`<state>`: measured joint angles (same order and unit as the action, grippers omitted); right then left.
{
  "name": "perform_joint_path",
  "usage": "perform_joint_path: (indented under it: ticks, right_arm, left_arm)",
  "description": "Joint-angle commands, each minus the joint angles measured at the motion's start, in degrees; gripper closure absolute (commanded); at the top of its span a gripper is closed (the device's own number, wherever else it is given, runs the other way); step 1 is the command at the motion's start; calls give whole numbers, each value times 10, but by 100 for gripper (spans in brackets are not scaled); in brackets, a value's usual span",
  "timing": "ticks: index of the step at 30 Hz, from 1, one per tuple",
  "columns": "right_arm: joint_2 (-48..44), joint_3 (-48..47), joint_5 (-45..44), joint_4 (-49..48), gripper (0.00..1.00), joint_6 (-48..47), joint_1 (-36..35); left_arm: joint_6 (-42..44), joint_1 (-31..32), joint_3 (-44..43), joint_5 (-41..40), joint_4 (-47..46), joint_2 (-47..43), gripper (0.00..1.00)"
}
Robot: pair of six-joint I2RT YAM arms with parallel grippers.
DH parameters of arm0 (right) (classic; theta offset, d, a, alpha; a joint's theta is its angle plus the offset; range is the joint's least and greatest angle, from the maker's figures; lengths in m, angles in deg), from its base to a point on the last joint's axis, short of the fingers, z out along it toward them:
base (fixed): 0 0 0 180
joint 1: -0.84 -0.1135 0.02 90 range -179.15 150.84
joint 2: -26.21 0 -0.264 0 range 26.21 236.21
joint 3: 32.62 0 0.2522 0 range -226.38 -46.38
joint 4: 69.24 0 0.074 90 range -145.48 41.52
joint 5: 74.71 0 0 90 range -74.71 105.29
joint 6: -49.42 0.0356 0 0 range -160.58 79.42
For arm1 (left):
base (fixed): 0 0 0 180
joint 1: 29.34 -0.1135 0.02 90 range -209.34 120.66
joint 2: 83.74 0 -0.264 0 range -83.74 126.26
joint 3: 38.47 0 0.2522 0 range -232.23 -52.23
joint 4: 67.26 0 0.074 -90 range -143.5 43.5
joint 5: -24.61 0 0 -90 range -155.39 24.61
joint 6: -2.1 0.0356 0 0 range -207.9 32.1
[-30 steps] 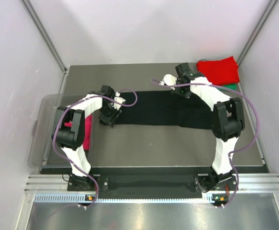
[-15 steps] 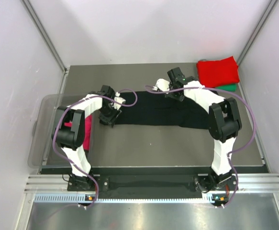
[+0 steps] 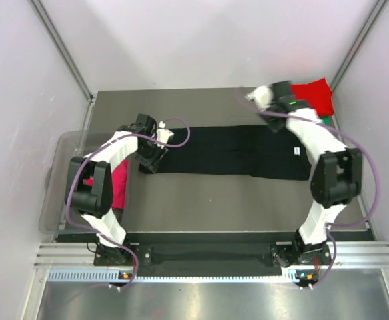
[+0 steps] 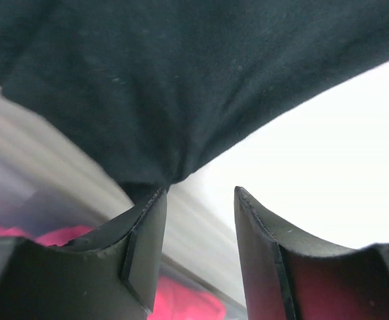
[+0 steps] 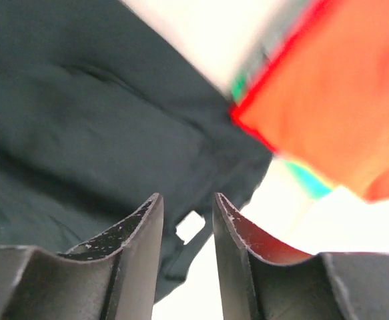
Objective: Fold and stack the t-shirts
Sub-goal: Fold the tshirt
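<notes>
Black t-shirt (image 3: 234, 150) lies in a long strip; folded red t-shirt (image 3: 315, 95) tops green t-shirt (image 3: 326, 121).

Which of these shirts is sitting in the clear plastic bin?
The magenta shirt, in the bin left of the table. The black shirt lies stretched across the table; the red shirt sits on a green shirt at the far right corner.

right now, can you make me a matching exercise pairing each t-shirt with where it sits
Things:
1. black cloth t-shirt
2. red folded t-shirt
3. green t-shirt
4. magenta t-shirt

Places:
A. inside the clear plastic bin at the left
B. far right corner, top of the stack
C. laid out in a long strip across the grey table
D. peeking out beneath the red one

Pairs: 1-C, 2-B, 3-D, 4-A
</notes>
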<state>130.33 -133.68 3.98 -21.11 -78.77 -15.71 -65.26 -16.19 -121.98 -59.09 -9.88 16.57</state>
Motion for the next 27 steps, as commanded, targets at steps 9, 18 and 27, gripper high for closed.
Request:
perform_joint_path:
  ticks: [9,18,27]
  right_arm:
    - [-14,48,437,298,67,-28,319]
    - [17,82,515,371,59,-115,374]
    - [9,113,477,348,56,-129,388]
  left_arm:
    - [11,-3,-20,-13,-13,10,51]
    - [8,-8,-57,-33,-18,72,51]
    - [-5,-44,-42,-35,-34,95,51]
